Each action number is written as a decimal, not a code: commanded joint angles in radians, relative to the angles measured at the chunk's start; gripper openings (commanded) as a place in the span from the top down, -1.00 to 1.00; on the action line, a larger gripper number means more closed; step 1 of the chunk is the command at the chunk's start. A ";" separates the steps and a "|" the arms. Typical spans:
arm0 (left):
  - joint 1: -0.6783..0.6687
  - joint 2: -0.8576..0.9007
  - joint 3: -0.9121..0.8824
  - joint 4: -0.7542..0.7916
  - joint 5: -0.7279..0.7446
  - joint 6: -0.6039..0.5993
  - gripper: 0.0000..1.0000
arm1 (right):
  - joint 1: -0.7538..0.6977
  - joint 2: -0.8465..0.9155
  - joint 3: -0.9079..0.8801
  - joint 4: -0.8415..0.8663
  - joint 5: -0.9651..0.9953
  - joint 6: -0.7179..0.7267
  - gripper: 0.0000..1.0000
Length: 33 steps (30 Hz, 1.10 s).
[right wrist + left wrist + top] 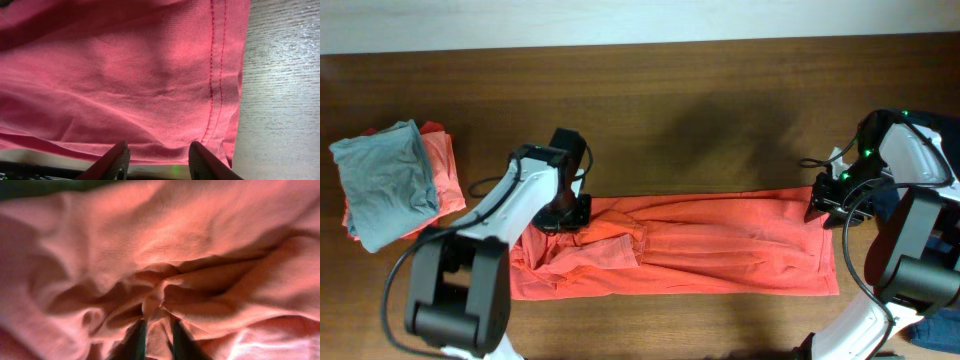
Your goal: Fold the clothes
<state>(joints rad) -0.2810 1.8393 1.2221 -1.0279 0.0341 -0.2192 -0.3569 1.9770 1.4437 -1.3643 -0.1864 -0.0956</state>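
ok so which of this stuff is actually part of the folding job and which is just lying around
Part of the job:
orange-red T-shirt, spread along the table
left tool, pinching a fold of it
right tool, open at its hem

Just lying about:
grey folded shirt, at the table's left end
orange garment under it

A grey shirt (pixel 385 180), loosely folded, sits at the left end of the dark wooden table (pixel 720 100). A bit of navy cloth (pixel 932 326) shows at the table's right edge, mostly hidden. A pale strip (pixel 620 20) runs beyond the far edge.
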 commanded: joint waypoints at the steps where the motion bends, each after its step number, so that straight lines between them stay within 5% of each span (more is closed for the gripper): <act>1: 0.015 -0.109 0.017 0.007 -0.084 -0.005 0.47 | 0.003 -0.028 0.017 -0.007 -0.012 -0.021 0.13; 33: 0.317 -0.012 -0.132 0.043 -0.177 -0.020 0.56 | 0.003 -0.028 0.017 -0.084 -0.032 -0.020 0.12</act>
<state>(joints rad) 0.0036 1.8183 1.1313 -0.9901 -0.1024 -0.2306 -0.3569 1.9770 1.4437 -1.4441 -0.2012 -0.1089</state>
